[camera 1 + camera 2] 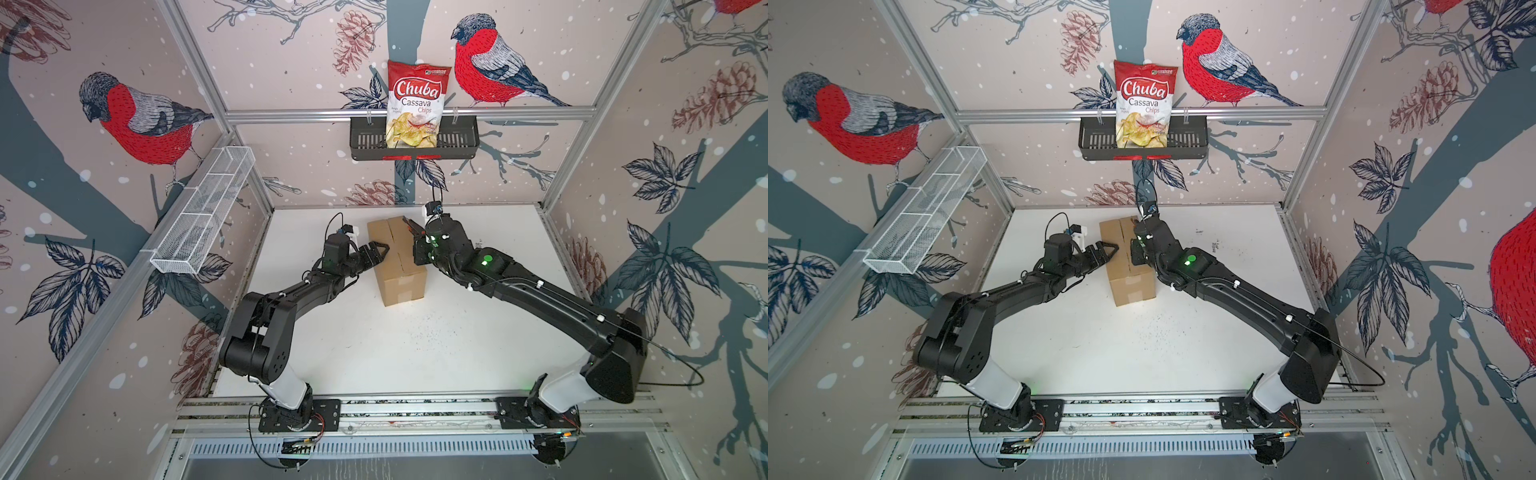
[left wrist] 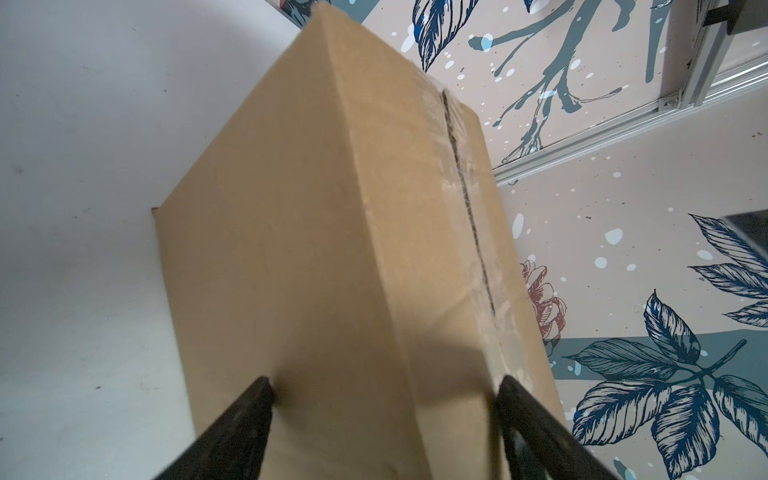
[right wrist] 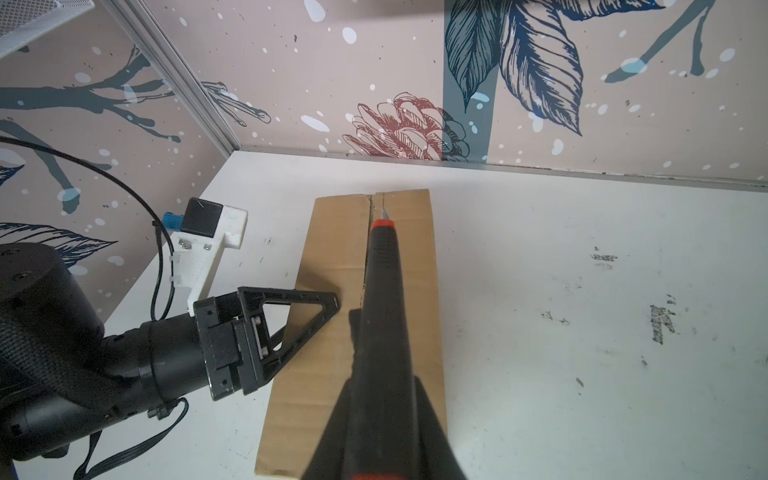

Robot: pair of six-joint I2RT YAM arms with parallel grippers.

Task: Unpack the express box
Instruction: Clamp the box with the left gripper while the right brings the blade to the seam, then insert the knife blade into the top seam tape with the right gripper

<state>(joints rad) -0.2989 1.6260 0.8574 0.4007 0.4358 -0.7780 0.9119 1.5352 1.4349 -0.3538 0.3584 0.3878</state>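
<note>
Top views: box (image 1: 399, 266) sits on the counter (image 1: 436, 340), back of middle, between the arms. Left pincer (image 1: 380, 252) is spread wide at its upper left edge. Right pincer (image 1: 417, 243) is over the top, clamped on a knife (image 1: 410, 227).

Left wrist: fingers (image 2: 259, 390) straddle the box's long top edge, gripping nothing. Flaps lie flat.

Right wrist: blade tip hovers above the seam (image 3: 370, 249) near the far end.

Step, likely: slitting the tape. Next: draw the blade shallow along the seam while the left pincer braces the box.
</note>
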